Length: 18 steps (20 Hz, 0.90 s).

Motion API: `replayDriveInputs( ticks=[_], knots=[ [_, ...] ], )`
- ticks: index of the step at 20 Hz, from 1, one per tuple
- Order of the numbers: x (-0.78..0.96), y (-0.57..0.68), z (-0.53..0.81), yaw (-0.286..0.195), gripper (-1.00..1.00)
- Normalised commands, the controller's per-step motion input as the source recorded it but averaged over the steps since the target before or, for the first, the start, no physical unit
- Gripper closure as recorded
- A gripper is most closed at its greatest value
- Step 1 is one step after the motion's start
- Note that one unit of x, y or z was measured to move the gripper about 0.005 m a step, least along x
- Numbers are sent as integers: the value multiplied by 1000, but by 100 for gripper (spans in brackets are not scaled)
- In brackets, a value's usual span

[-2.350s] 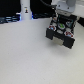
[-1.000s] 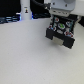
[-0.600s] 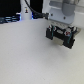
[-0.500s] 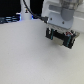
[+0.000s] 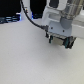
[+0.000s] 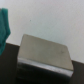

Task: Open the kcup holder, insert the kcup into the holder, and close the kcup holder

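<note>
- Since the earlier frames our arm (image 5: pixel 59 20) has swung down toward the exterior view's left.
- The desk is bare under the fingers; the wrist view shows a flat grey-beige piece close up.
- We cannot tell whether the fingers are released or clenched; they are hidden.
- We judge the main risk to be pressing onto the lid and missing the front handle, which would shove the whole box backward.
- No green-topped pod shows here, only a blurred teal shape (image 6: pixel 4 26) at the wrist view's edge.
- A dark cable (image 5: pixel 30 15) runs down to the gripper mount.
</note>
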Motion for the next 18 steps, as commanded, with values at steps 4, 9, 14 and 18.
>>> replayDriveInputs(
  ticks=[4, 9, 14, 18],
  knots=[
    [-281, 220, -78, 201, -100],
    [-428, 333, -5, 147, -100],
    [-477, 466, 22, 106, -100],
    [-487, 531, 53, 94, -100]
  ],
)
